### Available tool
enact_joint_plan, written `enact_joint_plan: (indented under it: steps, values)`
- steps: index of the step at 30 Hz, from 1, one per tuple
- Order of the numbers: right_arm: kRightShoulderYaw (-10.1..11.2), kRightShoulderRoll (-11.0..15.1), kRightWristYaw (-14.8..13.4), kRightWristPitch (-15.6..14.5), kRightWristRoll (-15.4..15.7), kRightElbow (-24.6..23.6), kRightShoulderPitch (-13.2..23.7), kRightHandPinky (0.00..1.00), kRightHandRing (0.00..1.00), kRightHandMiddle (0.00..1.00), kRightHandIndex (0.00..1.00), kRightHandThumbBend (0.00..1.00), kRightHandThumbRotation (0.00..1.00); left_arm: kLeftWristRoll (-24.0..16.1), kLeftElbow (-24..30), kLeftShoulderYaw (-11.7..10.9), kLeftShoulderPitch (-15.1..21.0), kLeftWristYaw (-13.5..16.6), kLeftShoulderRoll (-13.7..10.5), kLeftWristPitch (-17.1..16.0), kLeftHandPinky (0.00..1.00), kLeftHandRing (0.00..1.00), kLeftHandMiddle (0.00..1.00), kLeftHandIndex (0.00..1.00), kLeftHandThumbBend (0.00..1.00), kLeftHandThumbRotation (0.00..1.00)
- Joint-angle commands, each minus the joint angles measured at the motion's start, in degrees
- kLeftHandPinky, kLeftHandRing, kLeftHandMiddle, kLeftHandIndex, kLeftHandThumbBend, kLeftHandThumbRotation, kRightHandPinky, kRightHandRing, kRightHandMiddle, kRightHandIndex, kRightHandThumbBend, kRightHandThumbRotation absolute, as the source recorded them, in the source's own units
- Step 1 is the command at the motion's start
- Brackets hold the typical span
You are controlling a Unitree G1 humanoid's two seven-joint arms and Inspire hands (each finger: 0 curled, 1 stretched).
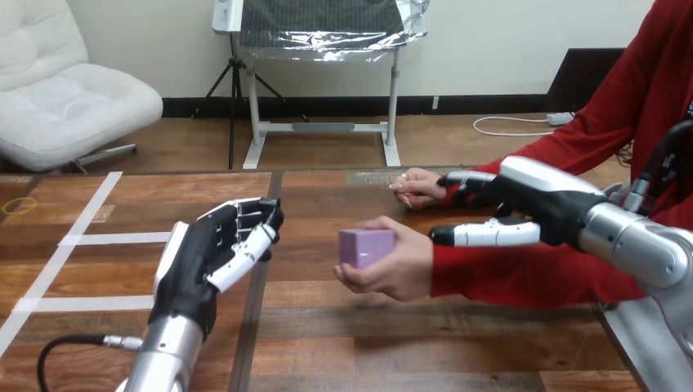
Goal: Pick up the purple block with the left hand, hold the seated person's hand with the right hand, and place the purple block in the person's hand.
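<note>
surface (pixel 425 327): we see wooden planks | dark seam (pixel 250 327): we see it run from far edge to near edge | white tape (pixel 122 238): one long slanting strip near the left edge, two shorter strips crossing it | yellow ring (pixel 19 205): far-left corner

The purple block (pixel 365 246) rests in the person's near hand (pixel 398 265), held up over the middle of the wooden table (pixel 343 343). The robot's left hand (pixel 214 253) hovers to the left of it, apart from the block, fingers loosely bent and empty. The right hand (pixel 523 208) reaches in from the right with its fingers (pixel 467 179) and thumb stretched straight, above the person's red sleeve (pixel 523 278). Its fingertips are beside the person's far hand (pixel 417 188). White tape lines (pixel 82 239) cross the table's left side.
</note>
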State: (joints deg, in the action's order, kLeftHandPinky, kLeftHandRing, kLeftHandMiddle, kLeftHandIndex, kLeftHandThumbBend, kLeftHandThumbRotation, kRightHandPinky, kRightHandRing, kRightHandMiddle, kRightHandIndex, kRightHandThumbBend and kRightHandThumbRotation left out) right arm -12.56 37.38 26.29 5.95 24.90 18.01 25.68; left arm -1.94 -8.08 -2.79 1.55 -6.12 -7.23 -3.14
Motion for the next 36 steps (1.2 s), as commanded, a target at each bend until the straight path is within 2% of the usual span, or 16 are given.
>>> enact_joint_plan:
  steps: [1,4,8,16,22,25,28,30,34,36]
  values:
    - [3.0,-1.2,-5.5,-0.8,0.6,-3.8,0.1,0.67,0.83,0.86,0.93,1.0,0.96,-0.4,5.4,0.6,0.7,-0.5,-1.1,-2.4,0.58,0.62,0.64,0.61,0.36,0.37]
    - [3.2,-1.5,-7.1,-0.7,0.3,-4.1,-0.5,0.66,0.83,0.86,0.93,1.0,0.97,-0.5,6.1,0.7,0.2,-0.7,-1.2,-2.5,0.58,0.62,0.63,0.6,0.36,0.35]
    - [3.6,-2.0,-10.6,0.0,0.9,-4.7,-1.7,0.65,0.82,0.86,0.94,1.0,0.98,-0.7,7.3,0.9,-0.7,-1.6,-1.8,-2.8,0.58,0.62,0.62,0.6,0.36,0.35]
    - [4.2,-2.9,-13.8,0.2,0.5,-6.0,-3.6,0.65,0.82,0.88,0.96,1.0,1.0,-1.3,8.5,1.3,-1.2,-2.1,-2.0,-2.4,0.57,0.61,0.61,0.59,0.38,0.35]
    - [5.5,-3.9,-14.7,0.2,-2.0,-9.5,-6.3,0.66,0.84,0.89,0.97,1.0,1.0,-1.5,8.5,1.4,-1.0,-1.7,-1.4,-3.6,0.56,0.59,0.6,0.58,0.38,0.32]
    - [6.5,-4.7,-14.8,1.3,-4.3,-11.3,-8.2,0.66,0.85,0.9,0.96,1.0,1.0,-1.4,8.6,1.5,-1.0,-1.3,-1.0,-4.2,0.55,0.59,0.59,0.57,0.38,0.3]
    - [8.1,-6.4,-14.5,3.1,-8.8,-12.6,-10.3,0.68,0.86,0.9,0.96,1.0,1.0,-1.4,8.9,1.6,-1.0,-1.0,-0.8,-5.1,0.54,0.59,0.59,0.57,0.38,0.29]
    - [9.3,-8.3,-14.4,5.8,-13.1,-13.5,-12.5,0.7,0.86,0.91,0.95,1.0,1.0,-1.2,9.3,1.6,-0.9,-0.9,-0.6,-5.7,0.54,0.59,0.59,0.57,0.37,0.28]
    - [10.3,-10.8,-14.2,9.2,-18.6,-14.5,-15.4,0.74,0.87,0.91,0.93,0.99,1.0,-0.9,10.1,1.8,-0.9,-0.8,-0.4,-6.1,0.53,0.58,0.59,0.56,0.37,0.27]
    - [10.7,-12.9,-13.9,11.5,-22.3,-14.7,-17.2,0.76,0.87,0.9,0.92,0.97,1.0,-0.7,10.6,1.8,-0.8,-0.8,-0.3,-6.0,0.53,0.58,0.59,0.56,0.37,0.27]
